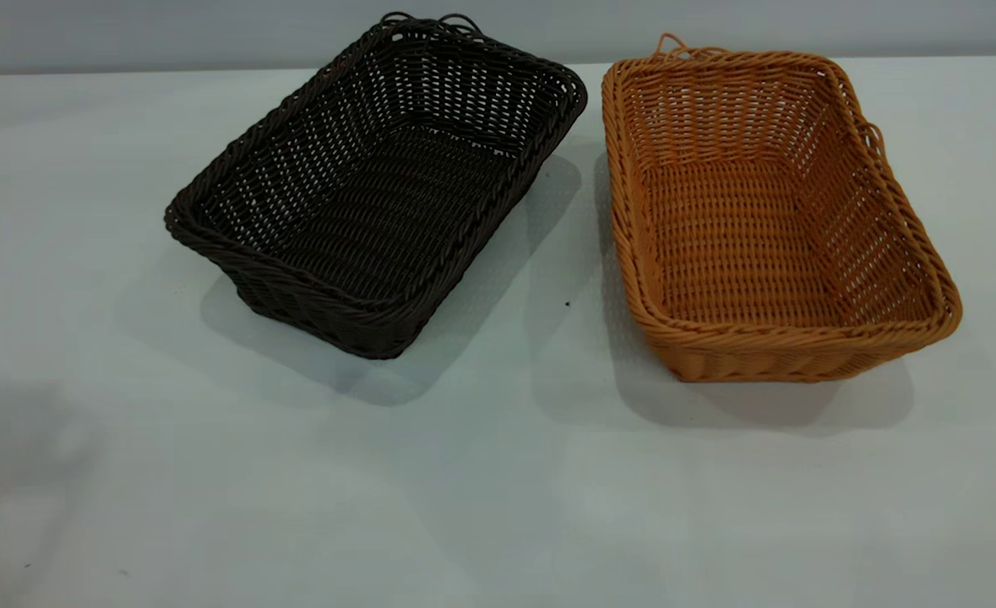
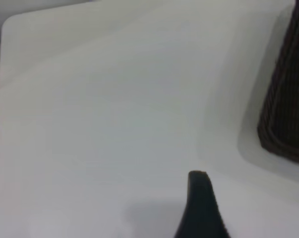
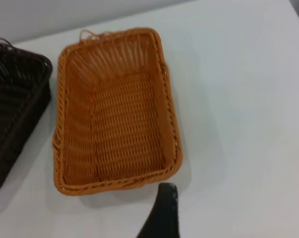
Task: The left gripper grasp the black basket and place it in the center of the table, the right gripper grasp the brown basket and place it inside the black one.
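The black basket (image 1: pixel 377 181) stands on the table (image 1: pixel 498 490) at the back left, turned at an angle. The brown basket (image 1: pixel 768 211) stands beside it at the back right, apart from it, with a narrow gap between them. Both are upright and empty. Neither gripper shows in the exterior view. My left gripper (image 2: pixel 236 198) hovers over bare table, with one black finger (image 2: pixel 199 198) in view and a corner of the black basket (image 2: pixel 288 99) ahead of it. My right gripper (image 3: pixel 214 201) is high above the table, well away from the brown basket, with one finger (image 3: pixel 164 208) in view. Both hold nothing.
The table's far edge (image 1: pixel 126 72) meets a grey wall behind the baskets. The table's rounded corner (image 2: pixel 10 25) shows in the left wrist view. The black basket's end (image 3: pixel 15 109) also shows in the right wrist view.
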{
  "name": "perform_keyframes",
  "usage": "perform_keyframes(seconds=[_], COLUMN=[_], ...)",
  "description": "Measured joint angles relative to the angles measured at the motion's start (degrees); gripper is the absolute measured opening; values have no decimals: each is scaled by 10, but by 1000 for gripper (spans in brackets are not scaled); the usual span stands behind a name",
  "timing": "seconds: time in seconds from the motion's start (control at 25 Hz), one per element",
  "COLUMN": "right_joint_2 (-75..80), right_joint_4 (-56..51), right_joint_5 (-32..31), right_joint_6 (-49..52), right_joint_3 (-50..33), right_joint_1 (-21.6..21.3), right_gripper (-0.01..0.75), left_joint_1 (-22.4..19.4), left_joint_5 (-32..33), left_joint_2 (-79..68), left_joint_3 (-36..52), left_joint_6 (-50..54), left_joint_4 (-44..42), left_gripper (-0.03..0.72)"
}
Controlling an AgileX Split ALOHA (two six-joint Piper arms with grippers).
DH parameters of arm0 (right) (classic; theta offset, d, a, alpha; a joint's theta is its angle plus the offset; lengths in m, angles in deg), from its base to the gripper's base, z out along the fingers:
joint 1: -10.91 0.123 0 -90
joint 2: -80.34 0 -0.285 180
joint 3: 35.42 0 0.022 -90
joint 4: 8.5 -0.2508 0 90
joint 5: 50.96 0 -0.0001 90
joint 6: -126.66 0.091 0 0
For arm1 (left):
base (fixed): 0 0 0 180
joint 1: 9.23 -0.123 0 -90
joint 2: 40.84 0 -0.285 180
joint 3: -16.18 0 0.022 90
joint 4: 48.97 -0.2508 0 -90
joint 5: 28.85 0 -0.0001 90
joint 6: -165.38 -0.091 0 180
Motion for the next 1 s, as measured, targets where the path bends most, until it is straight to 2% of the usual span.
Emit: perform_keyframes(seconds=[0.16, 0.4, 0.8, 1.0], right_joint_2=[66, 136, 205, 236], right_joint_4=[-18, -50, -59, -71], right_joint_5=[15, 53, 80, 85], right_joint_6=[0, -1, -2, -2], right_joint_3=[0, 0, 0, 0], right_joint_1=[0, 0, 0, 0], right_gripper=[626, 602, 594, 594], left_joint_1=[13, 59, 108, 115], left_joint_5=[-50, -97, -104, -103], left_joint_2=[-113, -282, -513, -583], left_joint_3=[-42, -110, -256, -314], left_joint_6=[-1, -2, -8, -8], left_joint_4=[-6, -7, -8, 0], left_gripper=[475, 475, 475, 475])
